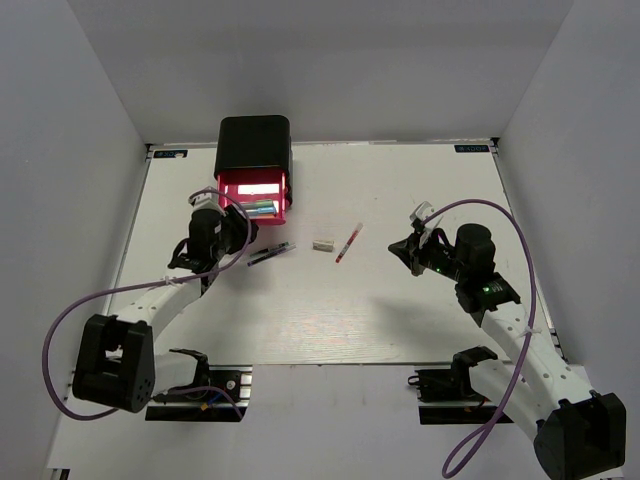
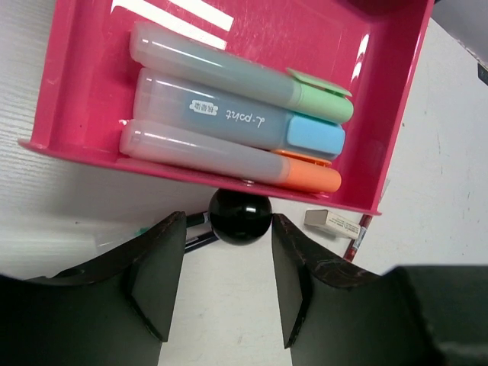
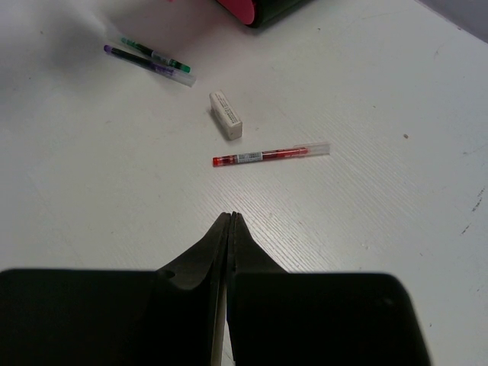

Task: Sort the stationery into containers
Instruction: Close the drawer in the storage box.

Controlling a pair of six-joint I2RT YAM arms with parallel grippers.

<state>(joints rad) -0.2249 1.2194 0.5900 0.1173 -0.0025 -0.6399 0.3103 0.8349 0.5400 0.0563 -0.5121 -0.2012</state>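
Note:
The black cabinet (image 1: 254,140) stands at the back with one pink drawer (image 2: 396,114) pulled open. In it lie three markers, with a green (image 2: 229,72), a blue (image 2: 229,114) and an orange end (image 2: 229,156). My left gripper (image 2: 229,219) is open, its fingers on either side of the drawer's black knob (image 2: 240,216). Two thin dark pens (image 1: 270,252), the grey-white eraser (image 1: 323,243) and the red-white pen (image 1: 349,241) lie on the table in front of the cabinet. My right gripper (image 3: 230,217) is shut and empty, near the red pen (image 3: 271,155).
Grey walls enclose the white table (image 1: 330,310) on three sides. The left arm's purple cable loops over the table's left edge (image 1: 60,330). The right arm's cable arcs above the right side (image 1: 500,215).

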